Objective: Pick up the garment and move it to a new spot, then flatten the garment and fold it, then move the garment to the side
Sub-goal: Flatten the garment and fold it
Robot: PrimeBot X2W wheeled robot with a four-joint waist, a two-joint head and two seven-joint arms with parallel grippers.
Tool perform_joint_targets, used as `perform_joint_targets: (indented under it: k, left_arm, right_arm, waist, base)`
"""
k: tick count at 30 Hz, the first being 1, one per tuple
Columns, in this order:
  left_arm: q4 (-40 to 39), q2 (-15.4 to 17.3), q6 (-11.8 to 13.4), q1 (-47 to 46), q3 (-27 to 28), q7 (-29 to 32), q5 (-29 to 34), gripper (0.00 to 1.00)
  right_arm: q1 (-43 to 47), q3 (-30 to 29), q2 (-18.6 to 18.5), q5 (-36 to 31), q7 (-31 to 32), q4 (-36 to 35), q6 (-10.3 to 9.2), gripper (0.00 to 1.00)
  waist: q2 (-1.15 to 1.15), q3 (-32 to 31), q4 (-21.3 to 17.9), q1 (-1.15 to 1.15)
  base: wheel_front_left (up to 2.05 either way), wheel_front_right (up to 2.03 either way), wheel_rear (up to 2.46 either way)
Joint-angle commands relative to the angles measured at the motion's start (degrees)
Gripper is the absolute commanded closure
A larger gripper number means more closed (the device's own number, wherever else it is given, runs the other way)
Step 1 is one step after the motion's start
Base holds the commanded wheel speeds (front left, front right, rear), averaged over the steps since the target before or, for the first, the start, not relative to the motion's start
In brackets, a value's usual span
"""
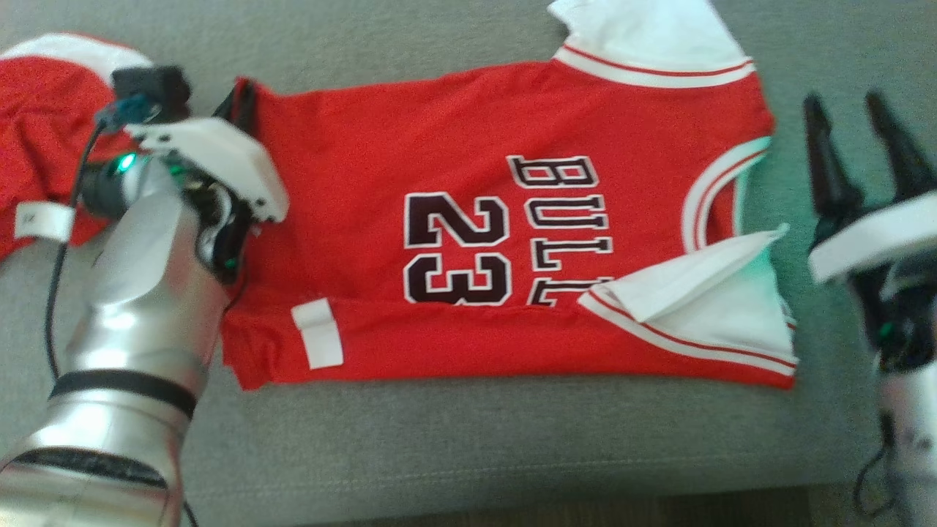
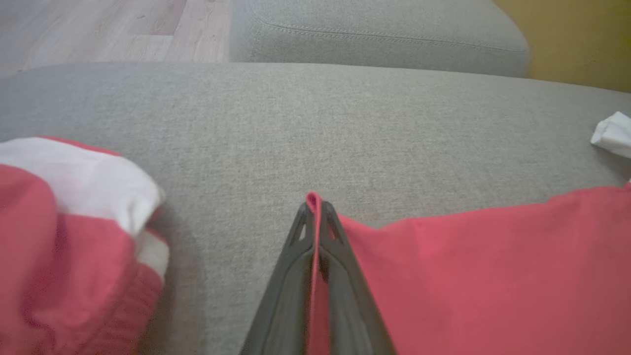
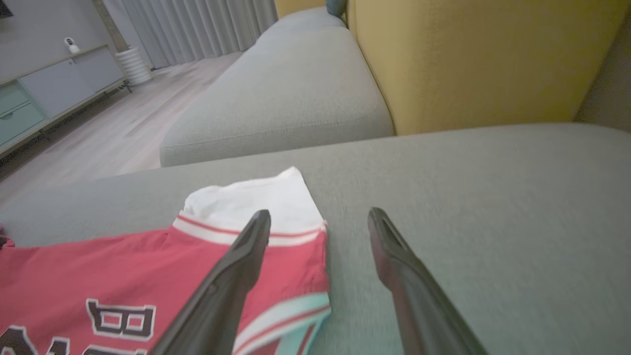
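Observation:
The garment (image 1: 454, 227) is a red jersey with white trim and "BULLS 23" in black, lying spread on the grey sofa cushion (image 1: 468, 446). Its near edge is folded over, with a white sleeve (image 1: 703, 293) on top. My left gripper (image 1: 236, 106) is at the jersey's left edge; in the left wrist view my left gripper (image 2: 315, 209) is shut on a pinch of the red cloth (image 2: 468, 276). My right gripper (image 1: 856, 139) hovers open just right of the jersey. In the right wrist view, my right gripper (image 3: 320, 219) has its left fingertip over the white sleeve (image 3: 256, 199) and nothing between the fingers.
A second red and white garment (image 1: 44, 124) lies bunched at the far left, close to my left arm, and appears as a red and white bundle (image 2: 69, 236). The cushion's front edge (image 1: 512, 487) runs along the bottom. Beyond are another grey cushion (image 3: 291, 93), a yellow backrest (image 3: 473, 59) and wood floor (image 2: 98, 29).

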Motion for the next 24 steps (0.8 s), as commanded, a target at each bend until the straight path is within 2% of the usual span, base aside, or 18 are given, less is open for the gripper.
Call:
perform_joint_targets:
  k: [1,11,17,24]
  left_arm:
    - [-1.8,1.4,-0.1,-2.7,0.8,-0.6,0.3,1.00]
    - [-3.5,-3.5,-2.0,-7.2,-3.0,0.2,0.5,1.00]
    - [-4.4,-4.7,-2.9,-9.2,-4.8,3.4,-0.7,1.00]
    - [-5.6,-5.0,-3.3,-10.6,-6.1,5.7,-1.6,1.00]
  right_arm:
    - [-2.3,1.1,-1.6,0.6,0.3,-1.0,0.23,0.00]
    - [-21.6,6.8,-8.8,4.1,6.0,14.3,0.23,0.00]
    - [-31.0,9.9,-10.9,4.9,10.5,25.1,0.23,0.00]
    - [-37.7,11.8,-11.8,5.1,13.4,35.4,0.23,0.00]
  waist:
    - [0.00,1.7,1.8,0.00]
    - [0.00,7.2,8.2,0.00]
    - [0.00,7.8,10.4,0.00]
    - [0.00,8.2,11.8,0.00]
  base:
    - [0.00,0.00,0.00]
    - [0.00,0.00,0.00]
    - [0.00,0.00,0.00]
    - [0.00,0.00,0.00]
